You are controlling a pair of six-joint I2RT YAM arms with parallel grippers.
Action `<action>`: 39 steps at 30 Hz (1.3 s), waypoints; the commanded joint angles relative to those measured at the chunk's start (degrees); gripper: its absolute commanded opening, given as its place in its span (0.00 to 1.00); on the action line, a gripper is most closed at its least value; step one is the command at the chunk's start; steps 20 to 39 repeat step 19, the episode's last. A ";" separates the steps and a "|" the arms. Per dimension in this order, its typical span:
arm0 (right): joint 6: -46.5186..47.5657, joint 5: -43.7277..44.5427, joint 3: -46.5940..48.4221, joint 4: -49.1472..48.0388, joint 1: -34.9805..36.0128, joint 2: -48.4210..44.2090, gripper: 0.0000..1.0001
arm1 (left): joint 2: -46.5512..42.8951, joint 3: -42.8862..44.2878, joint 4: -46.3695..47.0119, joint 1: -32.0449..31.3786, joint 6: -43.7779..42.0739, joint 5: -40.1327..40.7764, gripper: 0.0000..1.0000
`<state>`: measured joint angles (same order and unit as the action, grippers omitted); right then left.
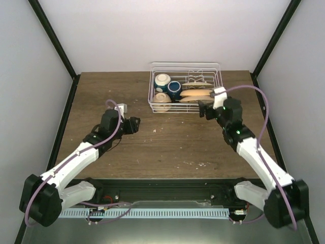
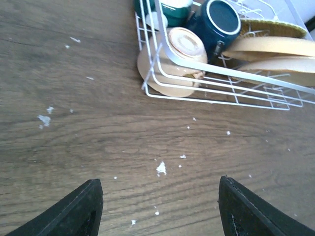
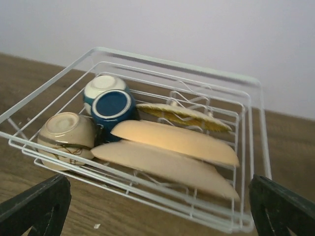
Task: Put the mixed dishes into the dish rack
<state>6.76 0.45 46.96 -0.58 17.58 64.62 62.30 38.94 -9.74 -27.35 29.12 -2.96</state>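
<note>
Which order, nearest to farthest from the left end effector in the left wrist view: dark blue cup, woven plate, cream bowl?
1. Cream bowl, in the rack at its near left corner.
2. Dark blue cup, just behind it.
3. Woven plate, farther right.

Dark wooden table [image 1: 167,147] fills centre, evenly lit; plain white walls [image 1: 167,30] at nine, twelve, three; black corner posts [image 1: 54,38] at eleven and one.

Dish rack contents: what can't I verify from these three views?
- Left wrist view: the teal-and-white bowl is cut off by the top edge; the woven plate shows only its rim above the rear cream plate.
- Right wrist view: the front cream plate hides the prongs under it, so its slot is unclear.
- Top view: the dish rack is too small to show how dishes lean.
</note>
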 commanded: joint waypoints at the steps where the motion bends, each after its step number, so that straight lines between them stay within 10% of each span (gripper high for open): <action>1: -16.83 6.86 -8.39 -2.37 -2.14 -10.10 1.00 | -1.82 0.79 -1.57 0.20 -0.88 5.27 0.66; 39: -20.87 10.69 -14.87 -4.89 -3.84 -13.40 1.00 | -8.58 -2.89 -4.01 0.20 0.38 7.06 0.66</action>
